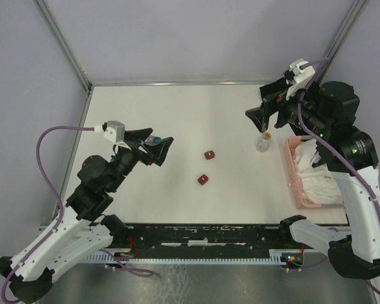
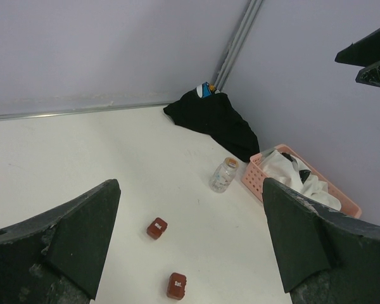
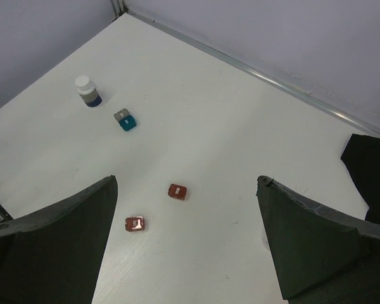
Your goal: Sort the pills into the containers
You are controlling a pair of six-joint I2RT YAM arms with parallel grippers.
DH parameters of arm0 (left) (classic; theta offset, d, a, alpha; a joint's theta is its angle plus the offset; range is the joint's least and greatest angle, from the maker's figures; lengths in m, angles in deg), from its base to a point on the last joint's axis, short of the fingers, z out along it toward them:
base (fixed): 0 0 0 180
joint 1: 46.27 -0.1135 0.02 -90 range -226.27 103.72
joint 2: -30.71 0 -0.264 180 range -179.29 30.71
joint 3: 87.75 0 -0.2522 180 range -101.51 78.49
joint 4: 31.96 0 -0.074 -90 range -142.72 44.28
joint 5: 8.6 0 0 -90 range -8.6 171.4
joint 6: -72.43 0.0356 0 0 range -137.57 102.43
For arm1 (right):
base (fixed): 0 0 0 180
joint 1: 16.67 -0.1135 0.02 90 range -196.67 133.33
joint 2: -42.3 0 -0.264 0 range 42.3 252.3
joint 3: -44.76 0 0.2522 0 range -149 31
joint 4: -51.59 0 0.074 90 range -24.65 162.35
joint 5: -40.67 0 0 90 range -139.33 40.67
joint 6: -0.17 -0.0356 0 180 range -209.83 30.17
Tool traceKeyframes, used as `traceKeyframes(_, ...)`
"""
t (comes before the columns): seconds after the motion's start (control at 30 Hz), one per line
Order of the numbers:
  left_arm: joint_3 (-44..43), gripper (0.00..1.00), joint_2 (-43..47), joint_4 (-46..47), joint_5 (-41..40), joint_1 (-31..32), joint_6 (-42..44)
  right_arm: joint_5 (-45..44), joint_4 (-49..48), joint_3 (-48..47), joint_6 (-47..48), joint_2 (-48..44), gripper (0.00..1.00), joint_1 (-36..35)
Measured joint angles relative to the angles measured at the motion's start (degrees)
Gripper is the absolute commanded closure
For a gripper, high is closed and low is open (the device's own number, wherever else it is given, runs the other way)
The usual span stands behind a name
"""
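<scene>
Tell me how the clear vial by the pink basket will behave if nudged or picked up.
The clear vial stands upright and taller than wide, so a sideways push would probably tip it, and its round body may then roll. It looks smooth and see-through, so likely slippery, perhaps breakable.

White surface (image 1: 177, 114) — on it two dark-red square boxes (image 1: 208, 154) with white lettering on the lids. A clear vial (image 1: 263, 142), yellowish top. A pink slatted basket (image 1: 292, 180) holding white cloth (image 1: 320, 180). A teal box (image 3: 125, 121), a grey box beside it — a white bottle (image 3: 87, 92), dark-blue band.

Illegible labels (image 2: 176, 286) on red boxes (image 2: 156, 227)
</scene>
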Motion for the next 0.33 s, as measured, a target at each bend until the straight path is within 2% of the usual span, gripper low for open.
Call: traceKeyframes(0.33,-3.10,0.01,-2.16,0.81,0.07,0.00,0.63,-3.52,-1.22,-2.71,-3.48,0.57,0.01,0.00)
